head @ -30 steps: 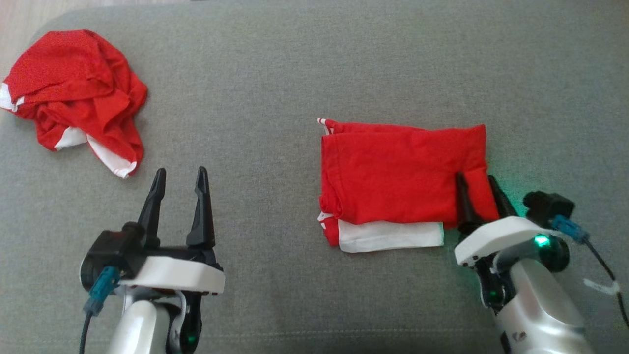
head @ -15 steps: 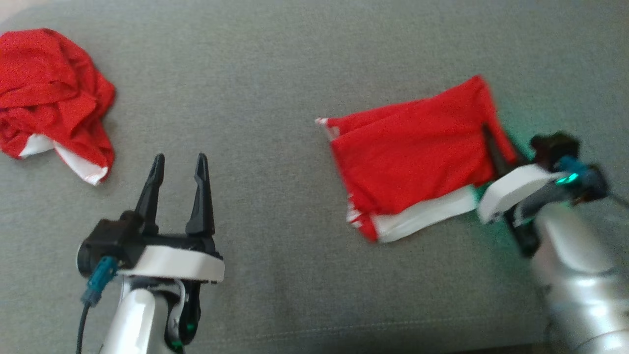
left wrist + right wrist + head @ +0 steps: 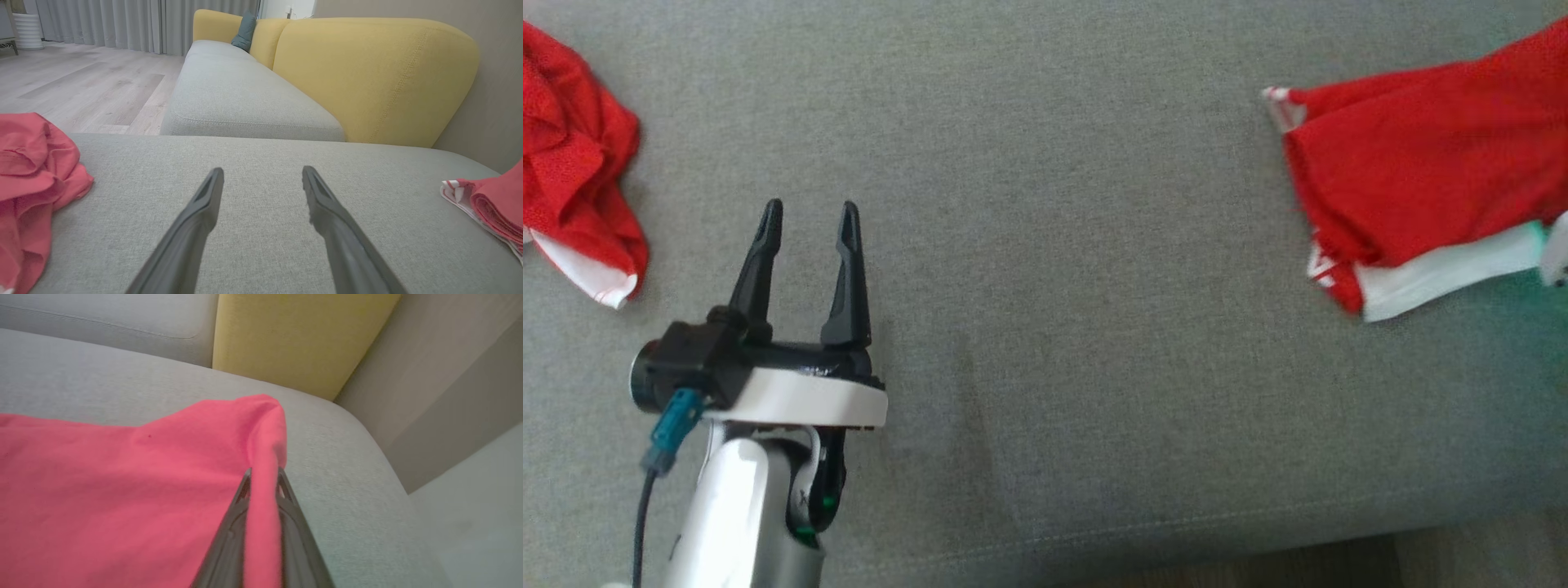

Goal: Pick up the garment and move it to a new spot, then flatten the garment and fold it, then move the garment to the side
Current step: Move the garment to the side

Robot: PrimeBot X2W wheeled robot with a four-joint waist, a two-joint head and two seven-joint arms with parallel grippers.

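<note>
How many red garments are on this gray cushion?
2. A crumpled garment sits at the far left; a folded garment is at the far right, its edge pinched in the right jaws. Others could lie outside view.

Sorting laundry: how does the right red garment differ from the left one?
The right garment is folded in layers; the left garment is a crumpled heap. The right gripper pinches the right garment's edge; the left garment lies untouched. Both are red with white trim.
</note>
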